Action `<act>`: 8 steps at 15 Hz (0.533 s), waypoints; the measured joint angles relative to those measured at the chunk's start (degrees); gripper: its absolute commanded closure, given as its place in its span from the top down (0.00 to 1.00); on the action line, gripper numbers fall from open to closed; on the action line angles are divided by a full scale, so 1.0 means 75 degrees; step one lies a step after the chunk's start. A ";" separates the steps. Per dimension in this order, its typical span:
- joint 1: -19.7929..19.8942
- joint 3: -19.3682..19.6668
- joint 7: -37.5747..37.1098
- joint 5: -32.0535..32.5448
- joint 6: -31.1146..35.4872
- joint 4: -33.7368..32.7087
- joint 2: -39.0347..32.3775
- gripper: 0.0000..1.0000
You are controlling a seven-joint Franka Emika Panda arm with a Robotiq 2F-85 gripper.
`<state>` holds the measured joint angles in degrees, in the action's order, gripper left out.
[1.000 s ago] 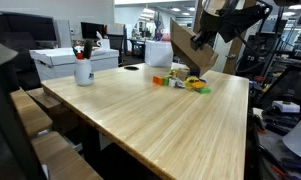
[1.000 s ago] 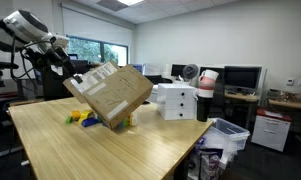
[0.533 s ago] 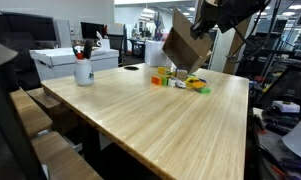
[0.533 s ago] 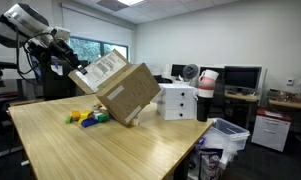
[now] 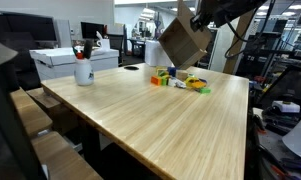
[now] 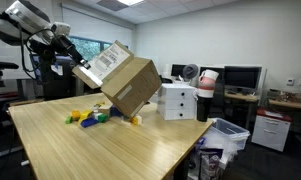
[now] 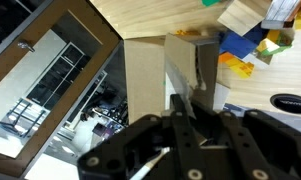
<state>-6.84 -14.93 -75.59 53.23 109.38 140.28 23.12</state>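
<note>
Gripper (image 6: 78, 68) clamped on flap of box (image 6: 130, 82), jaws pressed together on cardboard edge; wrist view shows flap (image 7: 180, 70) running between fingers. Box in air, clear of table (image 6: 90, 150), tilted with one corner lowest, label side up. Blocks (image 6: 88, 117) in small pile on table just below box, not touching it; in an exterior view pile (image 5: 185, 82) lies at far end of tabletop. Cup (image 5: 83, 70) with pens at far left, well apart from box
</note>
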 measured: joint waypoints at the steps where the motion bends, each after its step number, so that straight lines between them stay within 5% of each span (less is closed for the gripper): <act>1: 0.0000 0.0013 -0.0031 0.0027 -0.0040 -0.0021 0.0000 0.05; 8: 0.0016 0.0314 -0.0086 0.0176 -0.0569 -0.0351 -0.0002 0.05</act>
<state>-6.73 -12.57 -76.23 54.56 105.11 137.65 23.11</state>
